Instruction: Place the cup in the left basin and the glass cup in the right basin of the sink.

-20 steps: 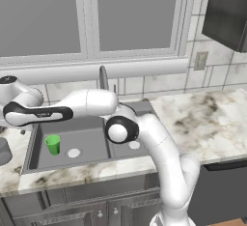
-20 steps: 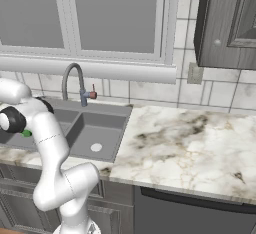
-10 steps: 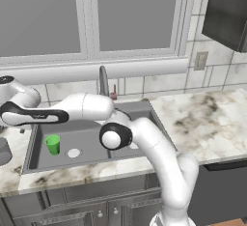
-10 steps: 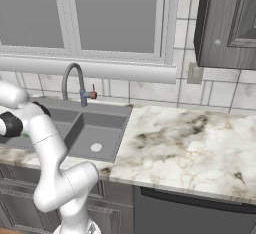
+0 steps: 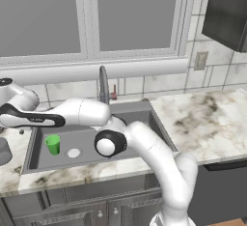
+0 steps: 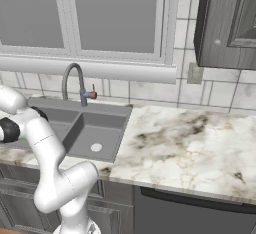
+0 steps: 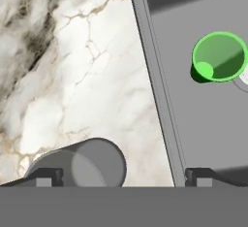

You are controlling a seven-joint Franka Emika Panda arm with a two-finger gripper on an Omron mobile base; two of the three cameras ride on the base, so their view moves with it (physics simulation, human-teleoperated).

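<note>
Hand (image 7: 121, 175) wide open over upright glass cup (image 7: 82, 165), mouth up.

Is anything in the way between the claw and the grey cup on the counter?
No, nothing visible is. In the hand view the open claw is above and to one side of the glass cup, which stands upright on the marble counter beside the sink. The green cup already stands apart in the left basin.
</note>
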